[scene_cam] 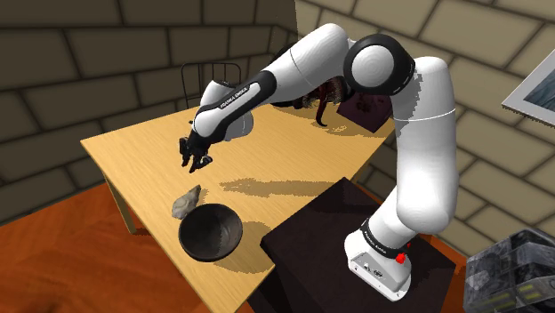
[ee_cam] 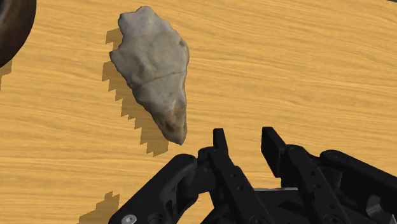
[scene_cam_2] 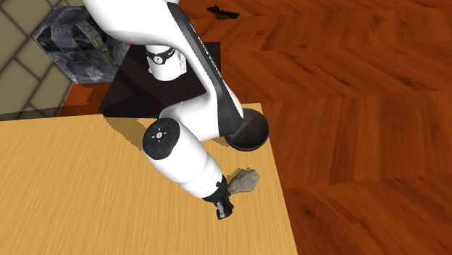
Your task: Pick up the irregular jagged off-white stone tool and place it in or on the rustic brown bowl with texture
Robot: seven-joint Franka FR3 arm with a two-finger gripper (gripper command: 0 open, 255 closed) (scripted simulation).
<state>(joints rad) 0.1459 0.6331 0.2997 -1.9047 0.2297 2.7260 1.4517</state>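
While the claw (scene_cam: pixel 196 163) hangs over the tabletop (scene_cam: pixel 133 151), its two fingers stand apart with nothing between them. The wrist view confirms this: clear gap at the claw (ee_cam: pixel 245 135), bare tabletop (ee_cam: pixel 286 63) behind it.

Stone tool (scene_cam: pixel 185 204): off-white/grey, jagged, pointed at one end, lying flat on the tabletop near the edge. Not held and not touched. In the wrist view the stone tool (ee_cam: pixel 154 73) sits ahead of the fingertips and off to one side, with its pointed end nearest them.

Bowl (scene_cam: pixel 211 233): dark, round, upright and empty, at the tabletop edge close to the stand (scene_cam: pixel 320 231). The stone is near it but apart; a strip of wood shows between the bowl (ee_cam: pixel 13 25) and the stone.

Second exterior view: the claw (scene_cam_2: pixel 223 210) points down at the tabletop (scene_cam_2: pixel 72 188), the stone tool (scene_cam_2: pixel 244 181) is just beside it toward the edge, and the bowl (scene_cam_2: pixel 250 130) is partly behind the forearm.

A grey crate (scene_cam: pixel 511 271) is on the floor beside the stand.
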